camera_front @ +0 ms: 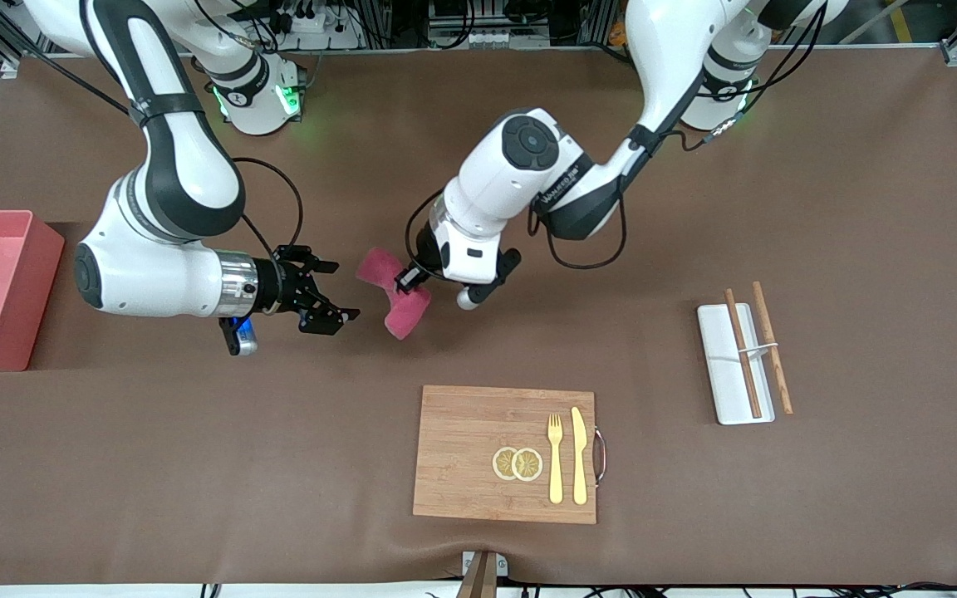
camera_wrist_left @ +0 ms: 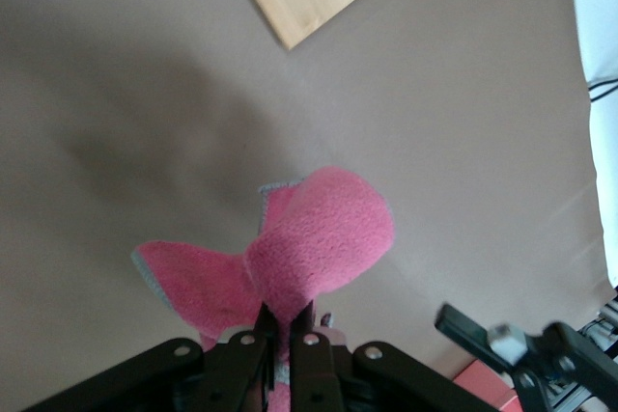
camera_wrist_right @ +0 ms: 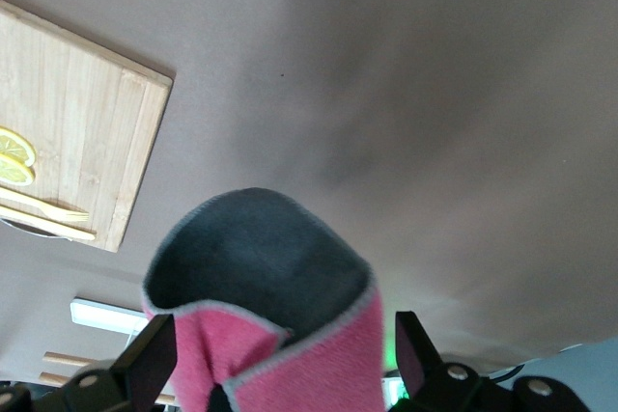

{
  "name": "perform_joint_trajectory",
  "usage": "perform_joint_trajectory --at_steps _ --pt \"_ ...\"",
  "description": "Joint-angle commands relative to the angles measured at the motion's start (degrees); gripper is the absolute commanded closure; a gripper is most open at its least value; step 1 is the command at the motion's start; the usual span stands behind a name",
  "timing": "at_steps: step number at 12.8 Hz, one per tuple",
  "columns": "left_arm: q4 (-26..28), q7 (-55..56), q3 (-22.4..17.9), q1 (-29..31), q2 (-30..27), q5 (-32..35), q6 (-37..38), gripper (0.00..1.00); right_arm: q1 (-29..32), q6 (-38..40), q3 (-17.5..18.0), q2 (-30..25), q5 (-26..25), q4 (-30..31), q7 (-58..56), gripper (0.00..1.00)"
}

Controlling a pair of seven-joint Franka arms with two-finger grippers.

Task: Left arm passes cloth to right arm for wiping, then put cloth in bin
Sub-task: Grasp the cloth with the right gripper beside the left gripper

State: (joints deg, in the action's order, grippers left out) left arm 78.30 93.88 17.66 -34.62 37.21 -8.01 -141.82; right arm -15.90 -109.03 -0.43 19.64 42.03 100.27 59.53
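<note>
The left arm's gripper [camera_front: 406, 284] is shut on the middle of the cloth [camera_front: 409, 316] and holds it up over the brown table; its magenta ends flare out on either side. In the left wrist view the cloth [camera_wrist_left: 323, 233] bulges out of that gripper [camera_wrist_left: 287, 317]. The right arm's gripper [camera_front: 344, 291] is open, level with the cloth and a little short of it, pointing at it. In the right wrist view the cloth [camera_wrist_right: 256, 262], grey face up, sits between that gripper's [camera_wrist_right: 283, 364] spread fingers [camera_wrist_right: 150, 364]. The pink bin [camera_front: 42, 291] stands at the right arm's end of the table.
A bamboo cutting board [camera_front: 462, 448] with lemon slices [camera_front: 517, 463], a fork and a knife lies nearer to the front camera than the cloth. A white tray [camera_front: 723, 378] with chopsticks [camera_front: 771, 357] lies toward the left arm's end.
</note>
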Motion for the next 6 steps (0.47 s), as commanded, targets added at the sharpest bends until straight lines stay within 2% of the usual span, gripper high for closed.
perform_joint_trajectory --at_steps 1,6 --pt "-1.75 6.30 -0.87 -1.94 0.41 -0.52 -0.39 1.00 -0.80 -1.36 -0.45 -1.71 1.65 3.62 0.85 0.00" --pt "-3.51 12.73 -2.27 -4.66 0.50 -0.52 -0.48 1.00 -1.50 1.01 -0.45 -1.53 1.65 4.06 0.06 0.00"
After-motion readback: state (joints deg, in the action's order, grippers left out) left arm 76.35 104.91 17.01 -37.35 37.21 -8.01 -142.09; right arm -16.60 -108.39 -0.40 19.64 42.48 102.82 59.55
